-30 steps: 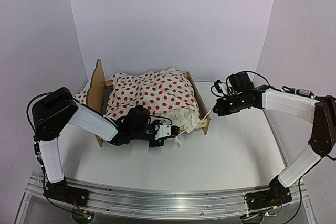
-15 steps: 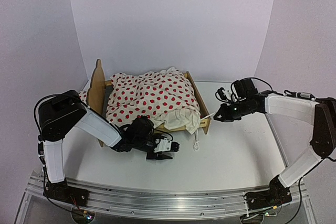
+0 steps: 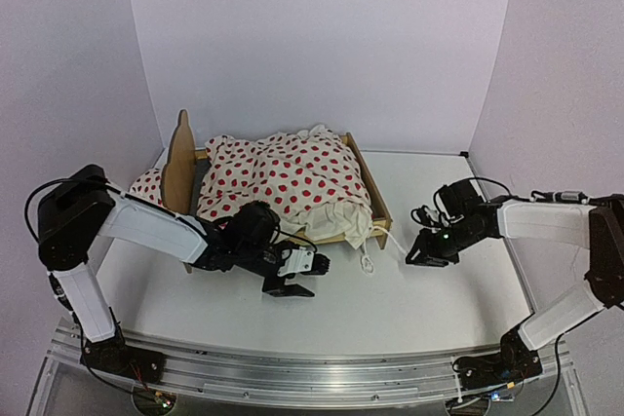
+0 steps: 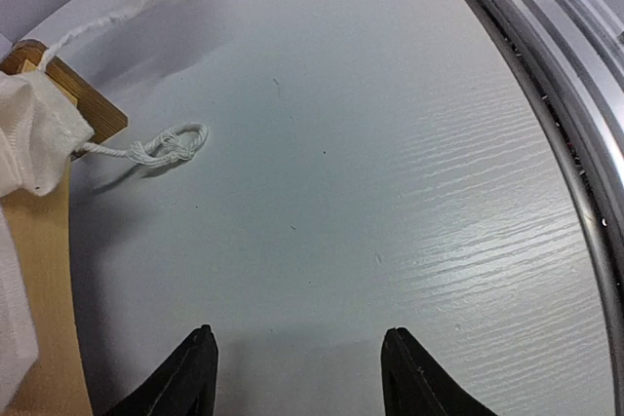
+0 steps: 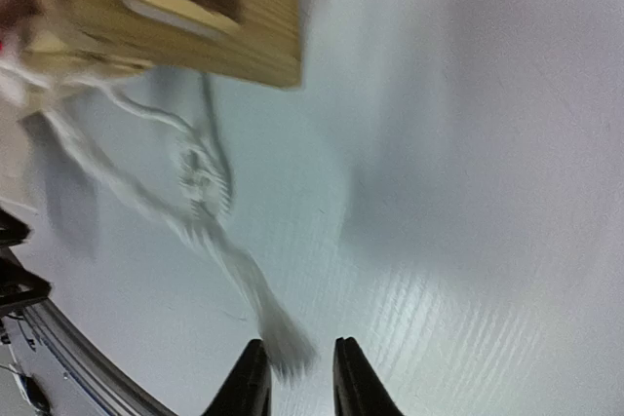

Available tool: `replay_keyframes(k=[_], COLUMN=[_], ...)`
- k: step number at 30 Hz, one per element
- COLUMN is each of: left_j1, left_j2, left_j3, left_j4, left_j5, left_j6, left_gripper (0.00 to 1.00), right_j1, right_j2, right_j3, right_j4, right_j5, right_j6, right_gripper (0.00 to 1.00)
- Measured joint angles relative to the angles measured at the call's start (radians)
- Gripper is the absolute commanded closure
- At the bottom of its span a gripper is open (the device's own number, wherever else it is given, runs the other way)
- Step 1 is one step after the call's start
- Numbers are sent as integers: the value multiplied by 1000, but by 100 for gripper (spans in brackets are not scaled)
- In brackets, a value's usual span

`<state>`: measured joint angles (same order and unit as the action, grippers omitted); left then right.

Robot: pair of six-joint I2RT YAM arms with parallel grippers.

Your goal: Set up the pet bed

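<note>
The pet bed (image 3: pixel 376 204), a plywood frame with a wavy headboard (image 3: pixel 178 158), stands at centre left. A red-dotted white blanket (image 3: pixel 283 177) is heaped over it, its plain edge spilling over the near long side. Two white cords trail from that edge onto the table. One ends in a knotted loop (image 4: pixel 175 143) (image 3: pixel 368 263). My left gripper (image 4: pixel 302 372) (image 3: pixel 304 278) is open and empty over bare table, in front of the bed. My right gripper (image 5: pixel 297 377) (image 3: pixel 417 250) is low at the right of the foot end, jaws slightly apart. A blurred frayed cord end (image 5: pixel 283 343) lies just ahead of its tips.
A small red-dotted pillow (image 3: pixel 146 182) lies on the table left of the headboard. A metal rail (image 3: pixel 312 372) runs along the near table edge and shows in the left wrist view (image 4: pixel 575 94). White walls close in the back and sides.
Both grippers have opened and let go of the blanket's cords. The left one backed off toward the near edge. The right one drew away toward the near edge too and dropped lower.
</note>
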<state>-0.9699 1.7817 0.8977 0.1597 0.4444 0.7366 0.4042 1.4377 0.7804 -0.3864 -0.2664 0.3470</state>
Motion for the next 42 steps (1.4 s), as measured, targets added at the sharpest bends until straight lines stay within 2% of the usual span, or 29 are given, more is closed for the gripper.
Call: replay_keyframes(k=[4, 7, 12, 15, 19, 24, 26, 28, 31, 34, 36, 38, 42], left_j1=[0, 2, 28, 71, 182, 312, 327, 328, 328, 330, 330, 330, 336], left_j2=[-112, -209, -350, -420, -492, -536, -544, -547, -555, -560, -562, -569, -584], left_j3=[23, 40, 67, 68, 53, -2, -32, -60, -95, -116, -121, -121, -110], left_j4=[-124, -237, -427, -527, -608, -633, -635, -638, -639, -640, -641, -641, -642], left_j5=[-7, -38, -172, -283, -419, -520, -543, -557, -577, -593, -600, -604, -604], left_j6=[-33, -50, -95, -108, -108, -82, -62, -44, -14, 2, 11, 19, 22], left_gripper=[37, 29, 14, 11, 10, 15, 20, 28, 46, 77, 97, 100, 100], right_j1=[0, 0, 26, 91, 212, 258, 258, 258, 258, 260, 260, 260, 259], right_j2=[18, 7, -99, -146, -131, 54, 132, 190, 231, 238, 238, 238, 237], right_j3=[-64, -69, -4, 73, 116, 148, 167, 190, 211, 223, 233, 251, 326], right_j4=[-93, -161, -204, -131, 44, 221, 284, 333, 379, 387, 380, 347, 213], right_j5=[30, 50, 100, 145, 194, 190, 162, 134, 117, 132, 157, 190, 272], right_j6=[66, 105, 128, 125, 130, 183, 200, 217, 251, 278, 286, 279, 232], right_gripper=[53, 43, 41, 40, 41, 43, 45, 54, 83, 97, 100, 100, 100])
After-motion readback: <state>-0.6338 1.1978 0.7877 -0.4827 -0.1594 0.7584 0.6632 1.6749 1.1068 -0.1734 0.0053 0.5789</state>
